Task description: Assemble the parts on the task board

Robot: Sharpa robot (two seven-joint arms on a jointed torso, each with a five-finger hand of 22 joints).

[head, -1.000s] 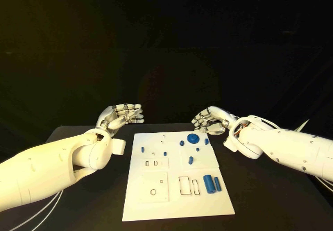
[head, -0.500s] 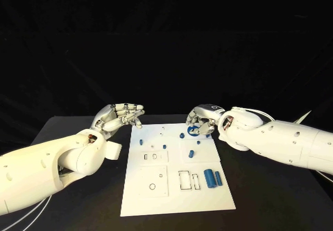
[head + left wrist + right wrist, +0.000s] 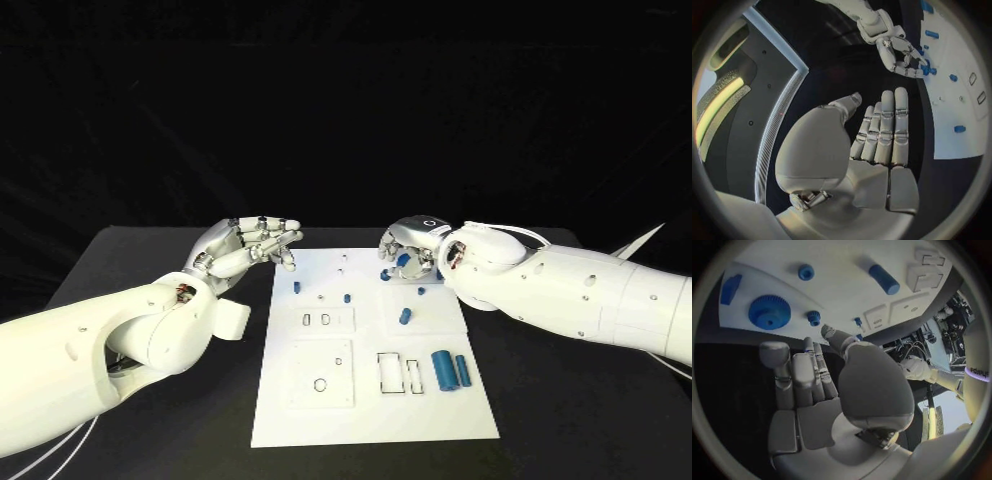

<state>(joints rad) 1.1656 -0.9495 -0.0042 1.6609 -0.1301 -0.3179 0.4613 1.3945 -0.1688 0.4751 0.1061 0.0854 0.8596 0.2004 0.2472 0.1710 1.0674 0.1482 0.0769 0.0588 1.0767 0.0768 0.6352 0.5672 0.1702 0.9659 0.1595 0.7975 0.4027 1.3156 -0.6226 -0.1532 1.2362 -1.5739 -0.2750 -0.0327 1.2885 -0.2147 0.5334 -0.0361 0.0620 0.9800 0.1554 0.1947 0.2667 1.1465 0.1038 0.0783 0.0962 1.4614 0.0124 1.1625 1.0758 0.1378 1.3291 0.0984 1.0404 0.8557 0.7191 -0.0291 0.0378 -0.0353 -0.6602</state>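
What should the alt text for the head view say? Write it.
The right hand hovers over the far end of the white task board above a blue gear, while the left hand hangs open beside the board; small blue parts dot it.

Right hand hangs over the task board's far edge; left hand sits beside it, near half unobstructed

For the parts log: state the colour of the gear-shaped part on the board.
Blue; the gear shows best in the right wrist view.
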